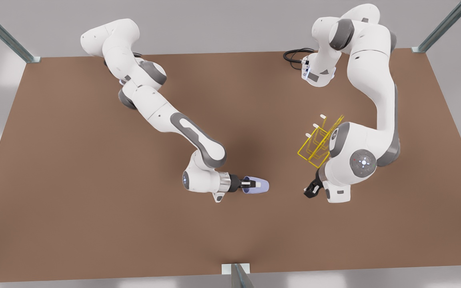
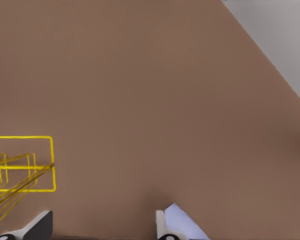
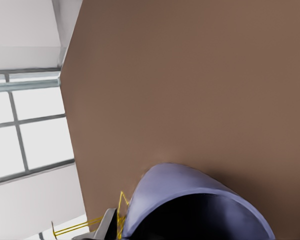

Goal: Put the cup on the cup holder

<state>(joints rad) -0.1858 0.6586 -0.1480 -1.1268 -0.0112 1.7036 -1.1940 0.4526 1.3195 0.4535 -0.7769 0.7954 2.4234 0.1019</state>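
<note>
Lavender-blue tapered cup (image 1: 259, 185) clamped sideways in right gripper (image 1: 250, 184); left gripper (image 1: 310, 190) gapes beside yellow cup holder (image 1: 315, 145).

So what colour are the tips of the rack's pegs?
White, on the yellow wire rack; the tips show best in the front view.

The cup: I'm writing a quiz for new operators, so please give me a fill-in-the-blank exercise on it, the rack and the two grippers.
1. The cup lies sideways over the table, gripped at its rim by the ____ gripper.
2. The cup holder is a thin wire frame coloured ____.
3. The left gripper waits beside the cup holder with its fingers ____.

Missing words: right; yellow; open.
</note>
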